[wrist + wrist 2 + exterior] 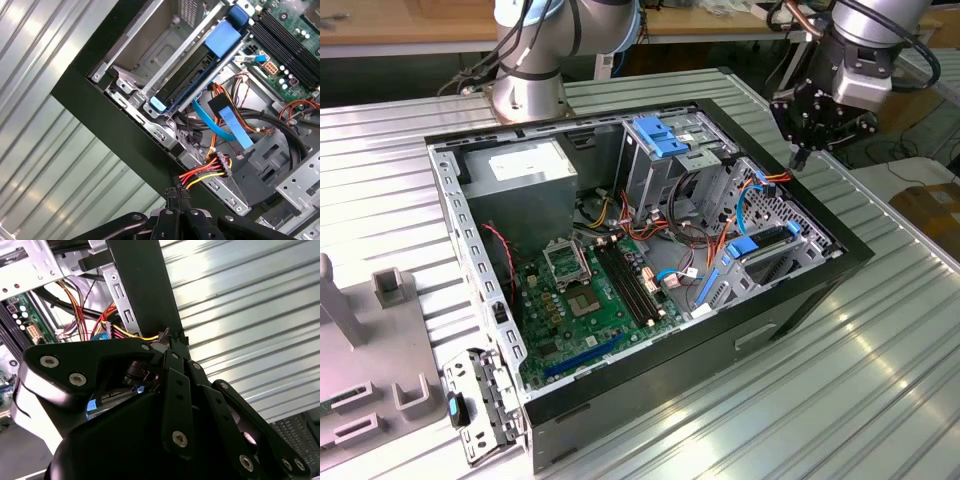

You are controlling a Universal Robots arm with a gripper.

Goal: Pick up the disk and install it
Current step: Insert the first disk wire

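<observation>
The disk (186, 80) lies flat in a metal bay at the front corner of the open computer case (790, 300). A blue rail runs along its side, with a light blue end tab (157, 104). In the exterior view the disk (763, 243) shows as a dark slab with blue tabs, low at the case's right. My gripper (798, 157) hangs above the case's right wall, up and away from the disk. Its black fingers are shut on the black plug at the end of the red-yellow cable, and both wrist views show the gripper (167, 336) (173, 192) over the black case edge.
Inside the case are a grey power-supply box (525, 165), a green motherboard (595, 290), a blue-handled drive cage (665, 135), a red-yellow power plug (220, 164) and a flat blue cable (222, 125). The case rests on a ribbed metal table (880, 340). Grey fixtures (380, 330) stand at the exterior view's left.
</observation>
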